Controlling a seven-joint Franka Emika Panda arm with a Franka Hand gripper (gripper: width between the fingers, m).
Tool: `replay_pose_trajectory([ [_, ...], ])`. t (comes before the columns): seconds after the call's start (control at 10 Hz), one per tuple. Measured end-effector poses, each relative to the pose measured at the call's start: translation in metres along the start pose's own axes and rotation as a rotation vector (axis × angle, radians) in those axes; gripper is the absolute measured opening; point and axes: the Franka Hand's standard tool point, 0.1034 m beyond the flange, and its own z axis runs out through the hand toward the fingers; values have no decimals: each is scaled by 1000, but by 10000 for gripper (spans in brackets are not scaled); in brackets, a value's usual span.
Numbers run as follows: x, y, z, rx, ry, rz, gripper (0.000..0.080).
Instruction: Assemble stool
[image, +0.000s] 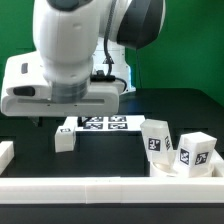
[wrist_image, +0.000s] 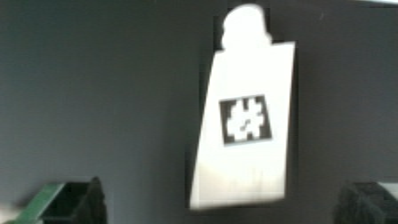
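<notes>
While the wrist view is blurred, it shows one stool leg (wrist_image: 244, 125) well enough: a long white block lying flat on the dark table (wrist_image: 89, 90), with one black-and-white tag on its upper face and a narrower rounded stub at one end. The gripper (wrist_image: 222, 203) hangs over it with the jaws spread wide. There is a dark fingertip (wrist_image: 71, 200) on each side of the leg, neither touching it, with bare table between finger and block. So the claw is open and holds nothing.

In the exterior view the same leg (image: 65, 138) sits below the white hand of the arm (image: 80, 50), just in front of the marker board (image: 105, 123) (the fingers are hard to make out here, the hand's body covers them). Leg and board are close; can't tell if they touch.

The other two legs are well apart from it, toward the exterior view's right. The second leg (image: 157, 138) and third leg (image: 195, 152) stand side by side, roughly upright and slightly tilted, tags facing the camera. They stand at a low white rimmed shape that is probably the disc (image: 168, 170). Only a bit of rim shows, so can't tell whether they rest inside it or just behind it.

A long white border rail (image: 90, 188) runs along the near edge of the table, with a short rail piece (image: 5, 153) at the exterior view's left.
</notes>
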Motion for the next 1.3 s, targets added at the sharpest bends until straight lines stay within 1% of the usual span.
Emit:
replay_pose_trajectory([
  [0.2,2,0,2,2,-67,1,648],
  [0.4,3,1,2,2,-62,3,648],
  [0.5,-1,0,5,42,-76,19,648],
  [0.6,-6,2,9,94,-87,43,648],
  [0.7,-6,4,12,133,-83,62,648],
  [0.8,-4,-1,16,158,-85,91,648],
  [0.9,-2,-6,19,158,-90,92,648],
  [1.3,-2,-3,20,157,-89,95,648],
])
